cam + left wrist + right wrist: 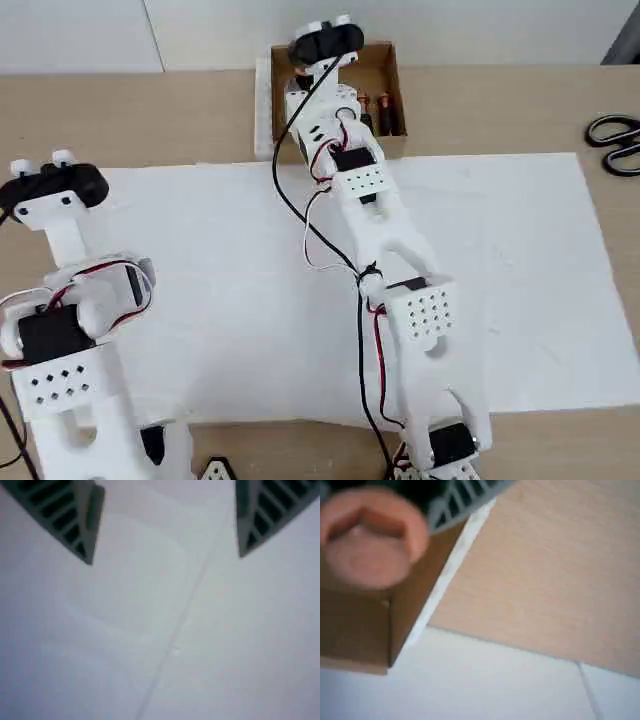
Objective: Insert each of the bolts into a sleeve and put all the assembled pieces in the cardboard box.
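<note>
White sheet (500, 280) on the table (150, 110), your left gripper (166, 557) spread wide above it, and out at the cardboard box (397, 80) your right gripper (427, 510) clamps an assembled piece (367, 545), copper-coloured, rigid, likely slick, so hold it mid-sleeve, finished pieces (385, 112) already inside.

Blurred beyond telling, hard against the right gripper (427, 510): a rounded copper-coloured piece (367, 540). Hidden beneath that gripper's arm: much of the cardboard box (392, 60). Cut off beyond their tips: left gripper (165, 557) fingers (65, 515). Cut by the edge, far from either: scissors (615, 143).
</note>
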Motion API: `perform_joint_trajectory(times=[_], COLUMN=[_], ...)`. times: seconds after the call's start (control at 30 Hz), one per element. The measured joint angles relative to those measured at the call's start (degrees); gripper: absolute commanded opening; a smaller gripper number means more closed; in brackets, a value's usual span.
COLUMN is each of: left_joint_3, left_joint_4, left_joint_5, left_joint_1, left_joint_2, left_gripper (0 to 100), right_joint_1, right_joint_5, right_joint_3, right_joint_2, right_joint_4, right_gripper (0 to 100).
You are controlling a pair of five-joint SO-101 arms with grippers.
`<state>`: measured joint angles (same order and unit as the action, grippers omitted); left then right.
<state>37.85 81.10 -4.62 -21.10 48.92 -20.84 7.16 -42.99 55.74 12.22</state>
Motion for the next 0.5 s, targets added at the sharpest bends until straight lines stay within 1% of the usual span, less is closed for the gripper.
perform_joint_trajectory(times=[0.2,0.37,0.5], left_joint_3=[0.0,0.0,0.0], left_joint_4=[0.0,0.0,0.0], left_joint_5=[0.0,0.0,0.0], left_joint_1=[0.0,0.0,0.0], left_joint_2=[0.0,0.0,0.0], left_gripper=[18,18,18], right_joint_1=[-0.2,-0.4,-1.1], right_joint_5=[0.0,0.0,0.0], right_joint_3=[-6.1,-6.9,-6.9], right_joint_2=[6.4,7.6,7.6], right_joint_4=[0.0,0.0,0.0], right_gripper=[0.5,0.8,8.5])
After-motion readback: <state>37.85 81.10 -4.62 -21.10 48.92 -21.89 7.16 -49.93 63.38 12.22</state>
